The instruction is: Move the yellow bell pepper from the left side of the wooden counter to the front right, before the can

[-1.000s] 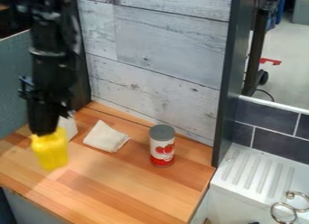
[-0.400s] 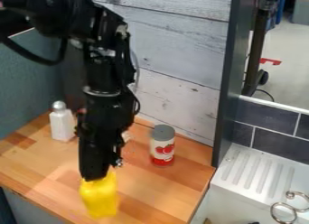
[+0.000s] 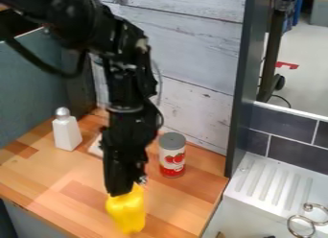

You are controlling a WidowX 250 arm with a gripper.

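The black gripper (image 3: 126,193) hangs over the front part of the wooden counter, shut on the top of a yellow object (image 3: 127,212). Whether that object touches the counter, I cannot tell. Behind the gripper and to its right stands a can (image 3: 172,155) with a grey lid and red pictures on its label. A white cloth (image 3: 96,147) lies behind the arm, mostly hidden by it. To the left, a white bottle with a silver cap (image 3: 67,131) stands upright.
The wooden counter (image 3: 48,172) ends at a dark upright post (image 3: 242,88) on the right. Beyond it is a white sink with a ridged drainboard (image 3: 269,182) and metal rings (image 3: 301,224). A whitewashed plank wall (image 3: 198,54) rises behind.
The gripper has moved right and toward the front with the yellow object in it. The white bottle, first mostly hidden behind the arm, is now uncovered, while the cloth has become mostly covered.
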